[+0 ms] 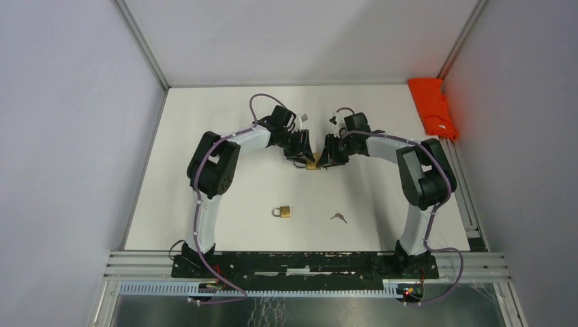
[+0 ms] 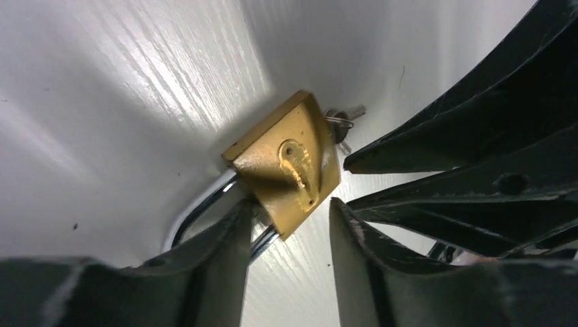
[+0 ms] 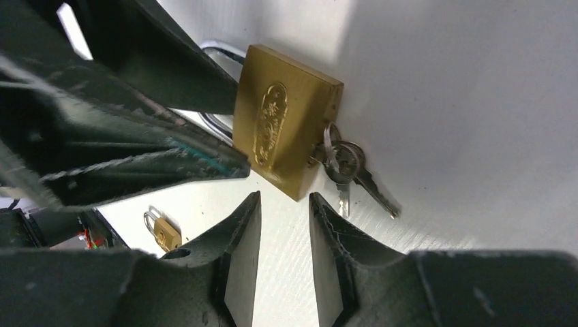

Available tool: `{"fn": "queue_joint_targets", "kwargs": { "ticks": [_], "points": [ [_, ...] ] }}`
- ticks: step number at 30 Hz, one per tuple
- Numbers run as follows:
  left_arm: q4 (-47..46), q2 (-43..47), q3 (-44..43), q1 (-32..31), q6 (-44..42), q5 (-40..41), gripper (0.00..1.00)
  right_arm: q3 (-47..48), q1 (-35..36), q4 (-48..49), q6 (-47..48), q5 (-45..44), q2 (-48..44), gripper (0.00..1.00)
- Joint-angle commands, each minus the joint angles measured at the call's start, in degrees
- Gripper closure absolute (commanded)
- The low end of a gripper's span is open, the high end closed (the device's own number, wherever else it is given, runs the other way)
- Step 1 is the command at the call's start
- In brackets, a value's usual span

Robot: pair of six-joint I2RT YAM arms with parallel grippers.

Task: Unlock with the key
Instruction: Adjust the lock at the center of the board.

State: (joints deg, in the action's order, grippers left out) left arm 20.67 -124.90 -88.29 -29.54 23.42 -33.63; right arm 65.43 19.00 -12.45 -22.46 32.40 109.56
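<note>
Brass padlock (image 2: 293,163), with keys (image 3: 344,163) at its base, is shown on the worktop (image 1: 225,122) between the spread left gripper (image 2: 292,204) and spread right gripper (image 3: 284,199).

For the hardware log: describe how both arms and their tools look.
The left arm and right arm have white shells with black joints and purple cables running alongside. The left tool and right tool are black with two tapered, scuffed fingers.

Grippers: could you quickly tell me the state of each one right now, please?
Left gripper: open, jaws astride a corner of the keyed padlock, not clamped.
Right gripper: open, empty, facing that padlock.
</note>
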Motion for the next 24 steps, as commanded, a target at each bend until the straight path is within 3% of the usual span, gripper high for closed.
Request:
{"fn": "queue_joint_targets", "kwargs": {
  "ticks": [1, 5, 6, 8, 10, 12, 17, 24],
  "points": [
    [-7.26, -2.63, 4.6, -0.29, 4.29, -4.61, 0.59, 1.82, -0.38, 1.51, -0.05, 1.04, 0.5, 0.63],
    [-6.83, -3.31, 4.38, -0.32, 4.59, -4.8, 0.78, 1.68, -0.65, 1.63, -0.8, 0.05, 0.75, 0.62],
    [-6.71, -2.51, 4.43, -0.31, 4.61, -4.77, 0.79, 1.66, -0.7, 1.53, -0.78, -0.62, 0.49, 0.63],
    [-5.37, -0.22, 3.69, -0.26, 4.34, -2.17, 0.7, 1.8, -0.64, 1.65, -0.31, -1.0, -0.51, 0.63],
    [-0.69, 2.13, 0.99, -0.39, 2.27, 1.07, 0.48, 1.9, -0.67, 1.23, 0.37, -2.46, -1.81, 0.62],
    [4.9, 4.0, -2.28, -0.56, -0.28, 6.35, 0.39, 2.37, -0.69, -0.15, 1.2, -3.52, -3.21, 0.62],
    [16.76, 4.97, -7.99, -1.39, -5.07, 24.14, 0.32, 1.35, -0.73, -1.02, 1.64, -4.39, -6.44, 0.62],
    [20.53, 0.01, -9.15, -1.53, -6.78, 27.76, 0.31, -0.82, -0.73, -1.94, 3.67, -8.92, -11.09, 0.62]
  ]
}}
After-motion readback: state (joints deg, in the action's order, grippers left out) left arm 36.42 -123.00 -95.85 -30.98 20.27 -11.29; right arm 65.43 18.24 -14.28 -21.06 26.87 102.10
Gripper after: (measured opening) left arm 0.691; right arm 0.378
